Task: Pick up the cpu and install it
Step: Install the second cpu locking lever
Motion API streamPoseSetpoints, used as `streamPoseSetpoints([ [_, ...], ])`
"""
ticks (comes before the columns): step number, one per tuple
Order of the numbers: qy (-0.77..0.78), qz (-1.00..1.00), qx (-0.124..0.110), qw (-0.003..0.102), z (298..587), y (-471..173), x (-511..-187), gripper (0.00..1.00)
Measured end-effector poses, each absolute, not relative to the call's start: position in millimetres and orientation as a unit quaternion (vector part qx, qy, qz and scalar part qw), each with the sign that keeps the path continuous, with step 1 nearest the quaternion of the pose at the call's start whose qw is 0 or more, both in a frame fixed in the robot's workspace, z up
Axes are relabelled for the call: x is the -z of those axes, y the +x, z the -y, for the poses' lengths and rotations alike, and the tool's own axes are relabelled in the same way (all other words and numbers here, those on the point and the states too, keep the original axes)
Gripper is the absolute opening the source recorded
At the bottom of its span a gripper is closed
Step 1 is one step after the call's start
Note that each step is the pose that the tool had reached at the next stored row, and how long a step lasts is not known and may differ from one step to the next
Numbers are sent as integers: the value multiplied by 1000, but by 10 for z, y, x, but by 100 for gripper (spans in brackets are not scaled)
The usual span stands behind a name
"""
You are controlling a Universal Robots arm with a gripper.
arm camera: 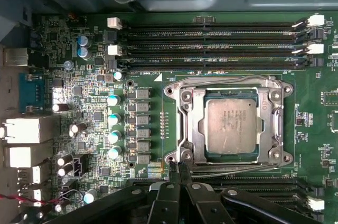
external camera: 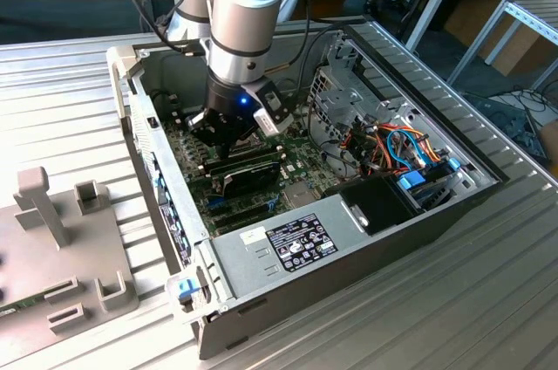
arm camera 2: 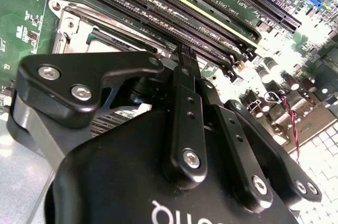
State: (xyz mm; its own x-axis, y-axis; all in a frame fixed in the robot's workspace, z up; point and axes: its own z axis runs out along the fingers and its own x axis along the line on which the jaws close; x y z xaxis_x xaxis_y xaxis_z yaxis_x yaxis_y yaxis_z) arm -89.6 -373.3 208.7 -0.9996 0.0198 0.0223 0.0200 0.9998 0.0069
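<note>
Exterior view: the gripper (external camera: 228, 130) hangs low inside the computer case (external camera: 349, 239), above the motherboard (external camera: 301, 165).
Second wrist view: fingertips (arm camera 2: 182, 55) pinched together, empty, beside the socket (arm camera 2: 79, 34).
First wrist view: the cpu (arm camera: 232, 126) lies seated in the socket, frame unlatched; fingertips at its edge.

cpu (arm camera: 232, 126): dull silver-grey metal top, matt and faintly scuffed, sitting at centre right of the first wrist view
socket frame (arm camera: 186, 123): bare metal, catching the light with a brushed sheen
circuit board (arm camera: 95, 113): green, showing a smooth lacquered look
gripper (arm camera 2: 184, 57): black, looking like matt metal, carrying shiny steel screws
computer case (external camera: 349, 239): grey sheet metal, satin
table (external camera: 453, 300): ribbed, pale metal, lying across the lower right of the exterior view
</note>
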Motion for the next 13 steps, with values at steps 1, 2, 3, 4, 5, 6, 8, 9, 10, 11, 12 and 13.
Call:
streamPoseSetpoints([
  [1,-10,1000,4,11,3731,-896,-2084,11],
  [2,-10,1000,4,11,3726,-897,-2081,11],
  [3,-10,1000,4,11,3720,-897,-2079,11],
  [4,-10,1000,4,11,3716,-897,-2078,11],
  [5,-10,1000,4,11,3712,-897,-2077,11],
  [6,-10,1000,4,11,3706,-899,-2074,11],
  [8,-10,1000,4,11,3700,-910,-2063,11],
  [9,-10,1000,4,11,3699,-916,-2057,11],
  [10,-10,1000,4,11,3699,-922,-2053,11],
  [11,-10,1000,4,11,3698,-927,-2049,11],
  [12,-10,1000,4,11,3698,-931,-2046,11],
  [13,-10,1000,4,11,3697,-933,-2044,11],
])
